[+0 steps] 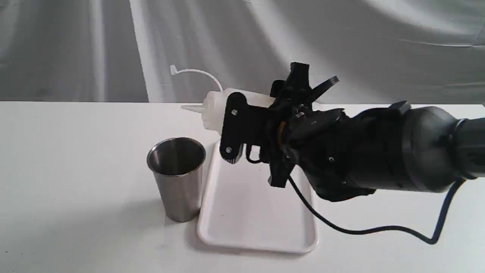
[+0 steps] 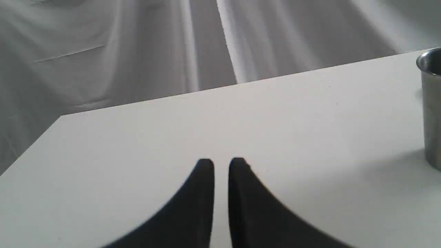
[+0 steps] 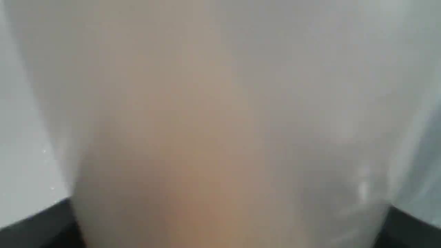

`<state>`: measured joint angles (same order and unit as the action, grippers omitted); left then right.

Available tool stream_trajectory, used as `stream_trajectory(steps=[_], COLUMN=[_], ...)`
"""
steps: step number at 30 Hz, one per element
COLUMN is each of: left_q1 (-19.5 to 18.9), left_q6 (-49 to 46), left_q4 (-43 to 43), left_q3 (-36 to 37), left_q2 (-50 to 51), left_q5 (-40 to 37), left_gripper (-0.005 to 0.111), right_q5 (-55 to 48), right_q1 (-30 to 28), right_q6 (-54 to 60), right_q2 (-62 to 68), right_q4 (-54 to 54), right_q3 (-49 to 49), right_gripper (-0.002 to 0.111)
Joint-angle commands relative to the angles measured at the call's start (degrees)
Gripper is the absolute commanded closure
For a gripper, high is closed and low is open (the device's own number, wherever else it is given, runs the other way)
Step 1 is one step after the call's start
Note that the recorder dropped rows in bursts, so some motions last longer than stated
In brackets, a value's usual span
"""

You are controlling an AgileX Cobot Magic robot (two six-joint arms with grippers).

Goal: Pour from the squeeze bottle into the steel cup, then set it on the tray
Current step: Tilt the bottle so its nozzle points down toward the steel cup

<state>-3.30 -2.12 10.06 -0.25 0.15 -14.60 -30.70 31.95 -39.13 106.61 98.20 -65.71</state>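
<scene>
Right arm is reaching in low from the side, right gripper (image 1: 235, 127) clamping the squeeze bottle (image 1: 215, 110) sideways in the air by the tray's (image 1: 257, 227) far end. The bottle is looking cloudy-white, nozzle aiming left near the steel cup (image 1: 177, 182).

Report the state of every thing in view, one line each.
squeeze bottle: tipped level in the air, cap off on its strap, no stream visible.
steel cup: upright on the table, beside the tray.
tray: flat on the table, bottle not on it.
right gripper: shut on the squeeze bottle.
left gripper: jaws nearly together, holding nothing.
</scene>
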Motion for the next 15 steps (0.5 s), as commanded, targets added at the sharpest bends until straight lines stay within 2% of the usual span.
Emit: stream_trajectory(steps=[1,15], left_q1=[-0.14,-0.14], left_q6=[0.42,0.29], left_q4=[-0.02,-0.02], left_q3=[0.25,0.25], left_q2=[-0.15,-0.15], left_q5=[0.71,0.71], left_gripper=[0.098,0.098], right_q5=[-3.26,-6.31], right_q1=[0.11,0.65], right_q6=[0.18,0.18], right_q2=[-1.04,-0.2], right_q4=[1.75,1.75], right_q3=[-0.05,-0.05], right_gripper=[0.108,0.108])
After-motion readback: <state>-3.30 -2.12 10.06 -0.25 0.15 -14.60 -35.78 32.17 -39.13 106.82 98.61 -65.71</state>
